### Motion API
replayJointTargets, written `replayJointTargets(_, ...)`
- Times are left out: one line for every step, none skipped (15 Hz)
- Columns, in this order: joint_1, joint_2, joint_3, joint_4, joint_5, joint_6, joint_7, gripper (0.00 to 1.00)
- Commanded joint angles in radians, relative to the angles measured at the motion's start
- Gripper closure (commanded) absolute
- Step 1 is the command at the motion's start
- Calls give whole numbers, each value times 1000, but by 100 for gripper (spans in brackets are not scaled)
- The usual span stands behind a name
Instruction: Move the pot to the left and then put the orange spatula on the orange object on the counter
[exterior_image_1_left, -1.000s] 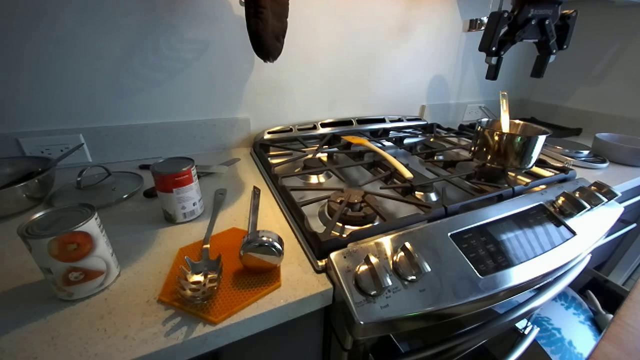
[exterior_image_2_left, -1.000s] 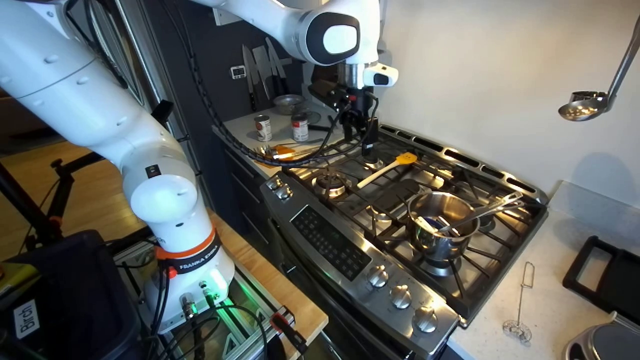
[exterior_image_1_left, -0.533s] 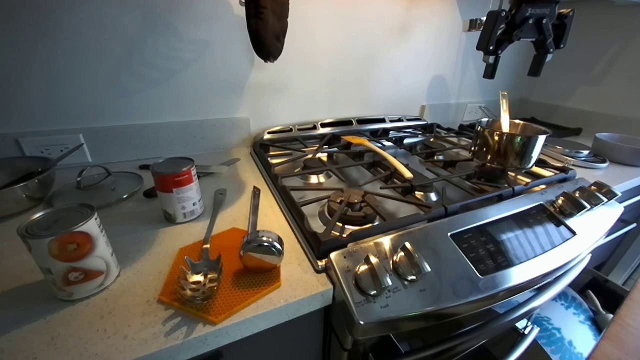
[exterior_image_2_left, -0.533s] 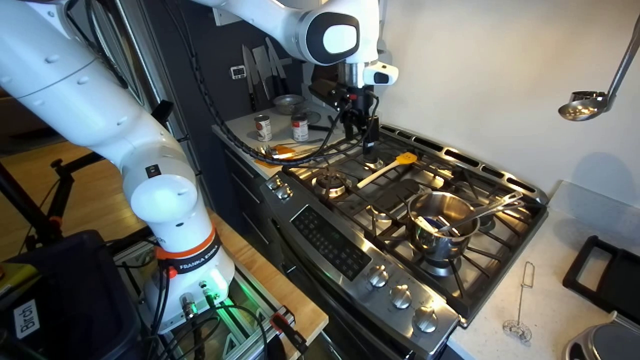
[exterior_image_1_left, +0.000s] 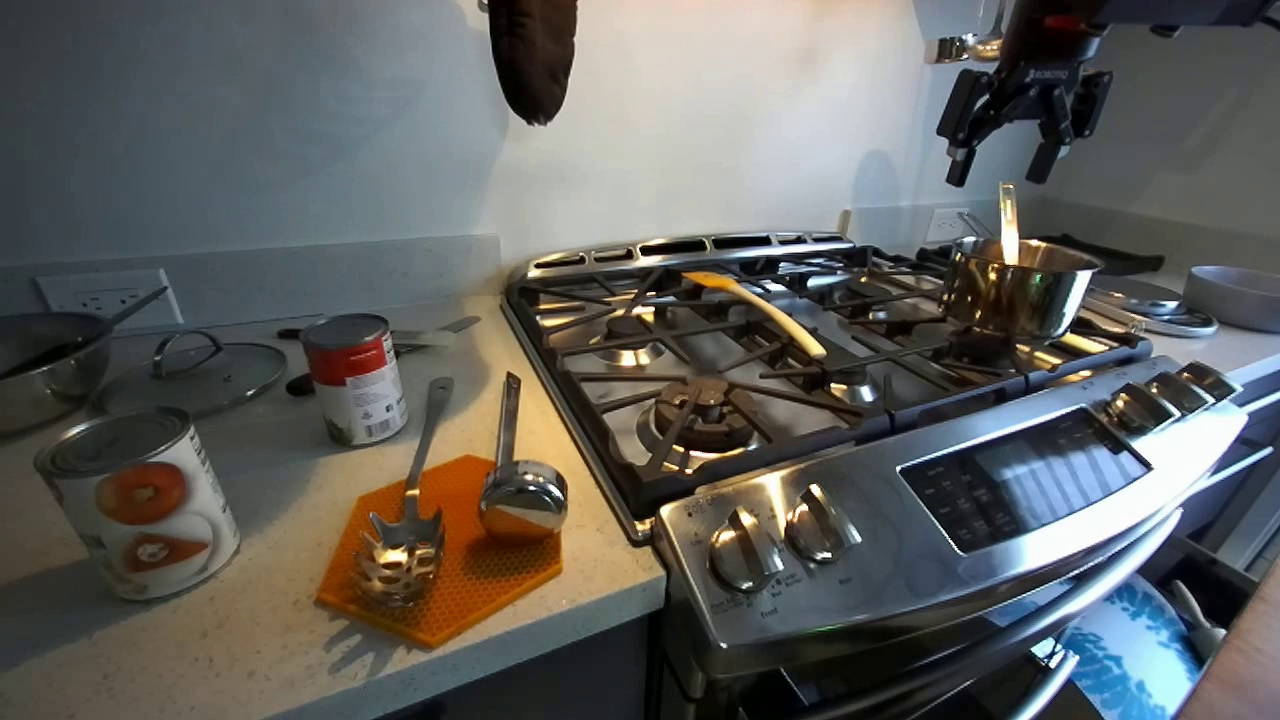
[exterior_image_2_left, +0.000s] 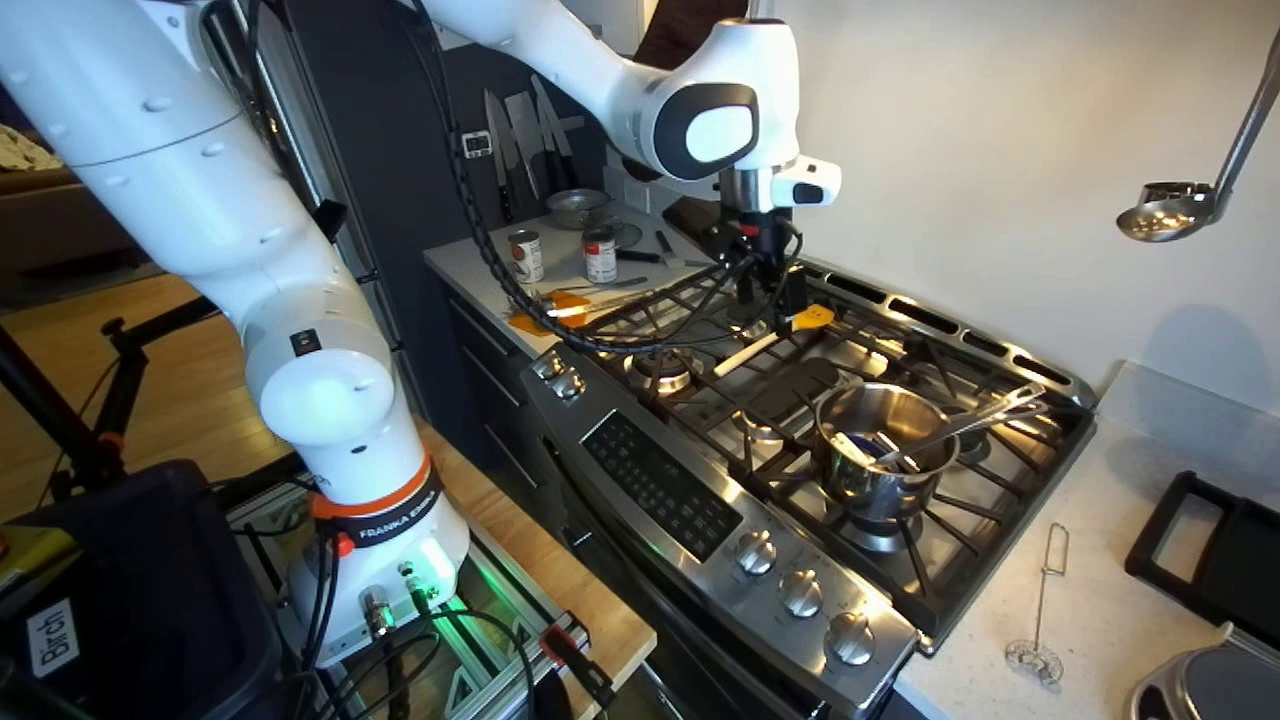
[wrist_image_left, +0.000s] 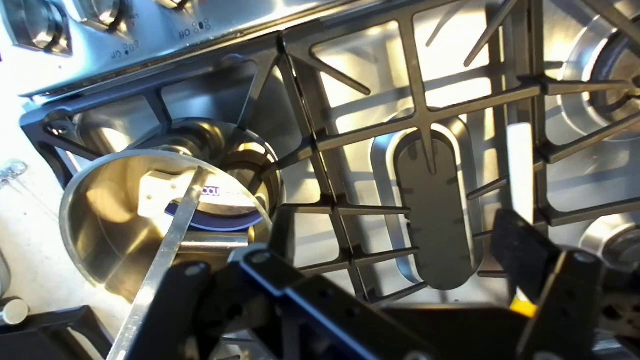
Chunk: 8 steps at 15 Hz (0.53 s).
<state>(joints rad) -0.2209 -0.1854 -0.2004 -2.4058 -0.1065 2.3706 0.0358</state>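
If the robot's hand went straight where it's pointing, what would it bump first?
Probably the stove grate by the oval burner: the open hand points down there. Depth is unclear, so it might brush the saucepan first.

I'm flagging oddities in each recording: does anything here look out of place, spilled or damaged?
The orange spatula lies across the stove grates, where heat could scorch it. In the wrist view, the pot holds a lettered blue-and-white item that hardly looks like food. No spill or damage shows.
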Motion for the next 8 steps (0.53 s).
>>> replayJointTargets(-7,128,-36,57,38,78,-74,0)
replayJointTargets(-7,154,-41,68,46,101,-88,0)
replayJointTargets(-9,188,-45,83,49,131,-105,0)
replayJointTargets(-11,214,-47,94,59,152,-125,0)
replayJointTargets(-14,246,-49,110,75,175,-148,0)
replayJointTargets(-17,269,-49,121,87,193,-166,0)
replayJointTargets(-23,297,-49,136,114,206,-195,0)
replayJointTargets(-30,320,-46,149,133,214,-217,0)
